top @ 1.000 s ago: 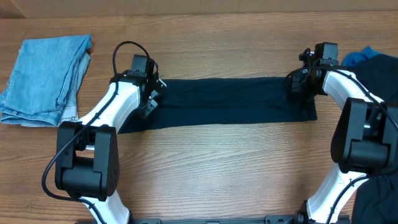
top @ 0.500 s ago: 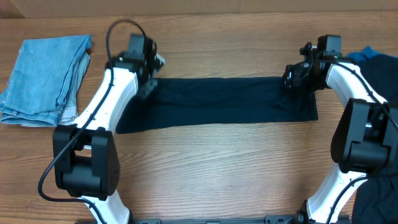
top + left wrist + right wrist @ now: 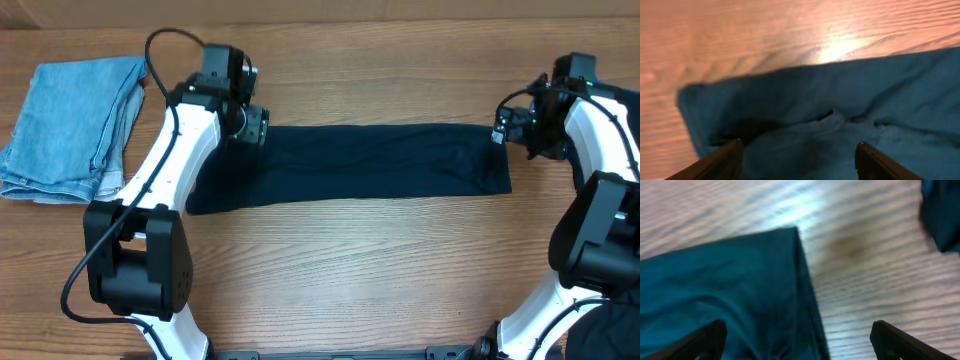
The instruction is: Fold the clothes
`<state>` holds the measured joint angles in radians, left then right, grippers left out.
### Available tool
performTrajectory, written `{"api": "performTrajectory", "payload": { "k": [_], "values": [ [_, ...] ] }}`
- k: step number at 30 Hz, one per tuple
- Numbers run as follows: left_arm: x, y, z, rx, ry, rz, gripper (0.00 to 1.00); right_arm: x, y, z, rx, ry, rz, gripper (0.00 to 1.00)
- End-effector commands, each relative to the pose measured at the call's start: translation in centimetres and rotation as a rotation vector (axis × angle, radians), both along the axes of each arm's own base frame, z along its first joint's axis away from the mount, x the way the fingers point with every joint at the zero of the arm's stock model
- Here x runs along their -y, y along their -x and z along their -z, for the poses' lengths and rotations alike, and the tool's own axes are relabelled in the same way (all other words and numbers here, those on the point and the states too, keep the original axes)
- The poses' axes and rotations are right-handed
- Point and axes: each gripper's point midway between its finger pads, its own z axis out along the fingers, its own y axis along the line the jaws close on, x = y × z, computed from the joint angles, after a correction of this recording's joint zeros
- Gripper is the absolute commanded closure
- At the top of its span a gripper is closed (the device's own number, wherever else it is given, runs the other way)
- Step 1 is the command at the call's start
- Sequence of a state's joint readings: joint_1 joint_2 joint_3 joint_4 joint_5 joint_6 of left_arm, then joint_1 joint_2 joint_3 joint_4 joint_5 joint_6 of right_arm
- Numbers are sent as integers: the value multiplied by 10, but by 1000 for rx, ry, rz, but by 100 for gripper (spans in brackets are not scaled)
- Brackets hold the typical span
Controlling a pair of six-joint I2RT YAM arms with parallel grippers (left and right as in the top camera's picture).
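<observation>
On the table (image 3: 350, 285), clothes (image 3: 360, 165), flat.

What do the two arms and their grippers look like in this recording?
The left arm and right arm have glossy white shells between bulky black joints. A thin black cable loops above the left wrist. In the wrist views, the fingers are dark and tapered.

clothes (image 3: 840, 115) cut off in wrist views (both blurred), another dark cloth (image 3: 942, 215) cropped
</observation>
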<state>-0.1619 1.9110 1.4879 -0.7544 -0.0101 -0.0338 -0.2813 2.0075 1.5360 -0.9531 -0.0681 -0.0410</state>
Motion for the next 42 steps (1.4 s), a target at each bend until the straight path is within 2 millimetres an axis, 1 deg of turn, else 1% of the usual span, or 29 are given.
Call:
{"api": "performTrajectory", "payload": {
  "k": [1,6,9,11,12,13,14,16,18,19,20,22,23,24,27,28,29,30,32,33,35,36,38,40,41,42],
  "values": [
    [2,6,15,-23,61,-80,24,-3,16,20,-49,-8,21,5],
    [3,2,14,-2,64,-80,20,-12,26,42,-54,-42,3,6],
    [3,-2,13,12,67,-79,19,-28,24,47,-20,-122,-65,6],
    [3,-2,12,13,67,-79,18,-32,24,47,-16,-141,-69,12],
    [3,-2,12,12,67,-79,17,-32,24,47,-16,-141,-69,14],
    [3,-2,12,12,67,-79,17,-32,25,48,-16,-134,-98,19],
    [3,-2,12,12,67,-79,17,-32,26,52,-10,-124,-139,21],
    [3,-1,13,10,66,-79,17,-33,28,60,0,-120,-146,27],
    [3,-1,13,7,66,-79,17,-35,33,68,-4,-123,-146,29],
    [3,-1,13,8,66,-79,17,-35,35,70,-6,-123,-146,32],
    [3,-1,13,9,66,-79,17,-35,34,71,-3,-124,-147,38],
    [3,-1,13,9,66,-79,17,-38,28,67,23,-140,-151,54],
    [3,-1,13,10,65,-79,17,-37,25,65,32,-140,-152,67],
    [3,-2,12,13,64,-76,18,-36,22,62,41,-137,-153,74],
    [2,-2,12,13,58,-63,18,-35,17,59,53,-132,-155,85],
    [2,-2,12,13,58,-64,18,-35,16,58,57,-130,-159,92],
    [2,-3,11,16,59,-64,19,-34,15,56,60,-125,-178,96],
    [3,-4,9,20,60,-63,21,-34,13,53,63,-122,-180,96],
    [3,-8,2,35,63,-63,23,-31,4,41,77,-118,-180,96],
    [4,-10,-4,38,63,-63,24,-28,-2,31,87,-110,-180,96],
    [3,-11,-18,30,60,-65,24,-17,-12,13,95,-59,-172,96],
    [0,-10,-24,22,58,-71,23,-9,-17,2,92,-15,-163,96],
    [-9,-9,-35,10,56,-92,22,2,-20,-9,86,44,-178,96],
    [-21,-9,-44,1,59,-121,22,18,-18,-13,61,131,-165,96],
    [-29,-9,-50,-2,59,-139,22,28,-17,-15,51,174,-152,96],
    [-42,-9,-57,-6,59,-169,22,40,-19,-21,59,198,-133,96]
  ]
}}
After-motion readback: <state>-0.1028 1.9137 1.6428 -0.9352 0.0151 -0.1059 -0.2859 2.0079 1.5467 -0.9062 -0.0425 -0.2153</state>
